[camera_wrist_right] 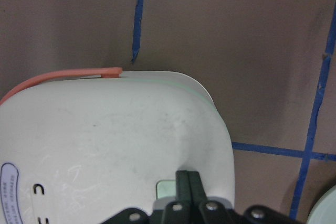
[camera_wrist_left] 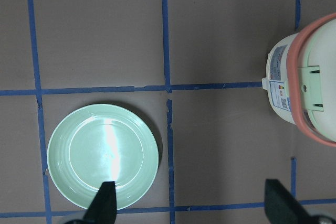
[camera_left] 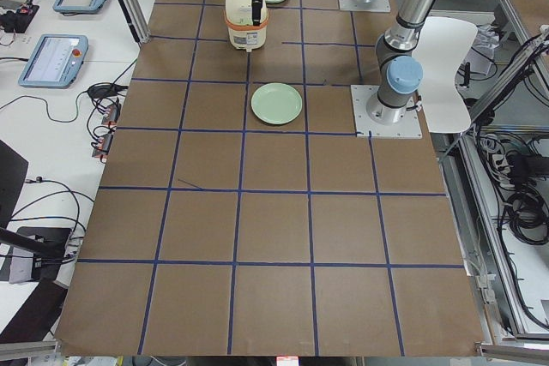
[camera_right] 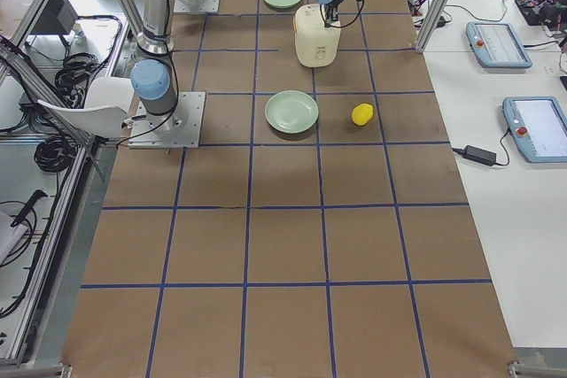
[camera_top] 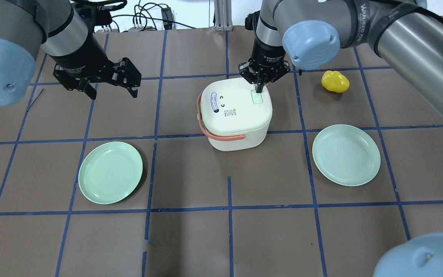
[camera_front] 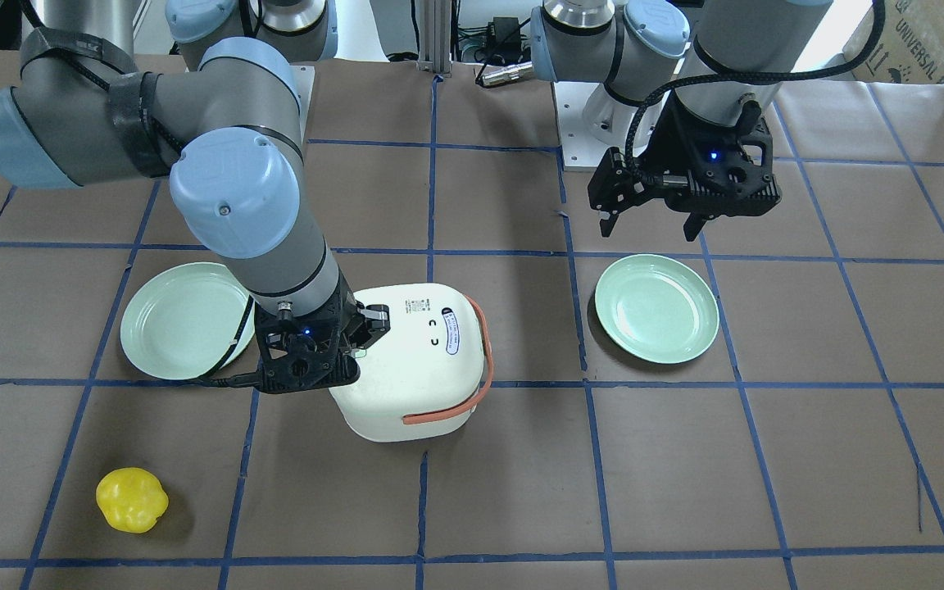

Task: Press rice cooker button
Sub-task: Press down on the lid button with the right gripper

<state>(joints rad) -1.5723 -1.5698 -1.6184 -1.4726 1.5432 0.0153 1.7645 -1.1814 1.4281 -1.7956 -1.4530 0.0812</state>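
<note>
The white rice cooker (camera_top: 235, 115) with an orange-red handle band stands mid-table, lid closed. My right gripper (camera_top: 259, 89) is shut, and its joined fingertips point down onto the pale green button (camera_top: 257, 99) at the lid's edge. The right wrist view shows the shut fingers (camera_wrist_right: 187, 182) against the button (camera_wrist_right: 166, 186) on the lid (camera_wrist_right: 105, 145). From the front, the gripper (camera_front: 360, 351) hides the button. My left gripper (camera_top: 112, 92) is open and empty, hovering well to the cooker's left, above a green plate (camera_wrist_left: 102, 156).
Two pale green plates lie on the brown paper, one to the left (camera_top: 110, 172) and one to the right (camera_top: 346, 154) of the cooker. A yellow lumpy object (camera_top: 335, 81) lies beyond the right plate. Blue tape lines grid the table.
</note>
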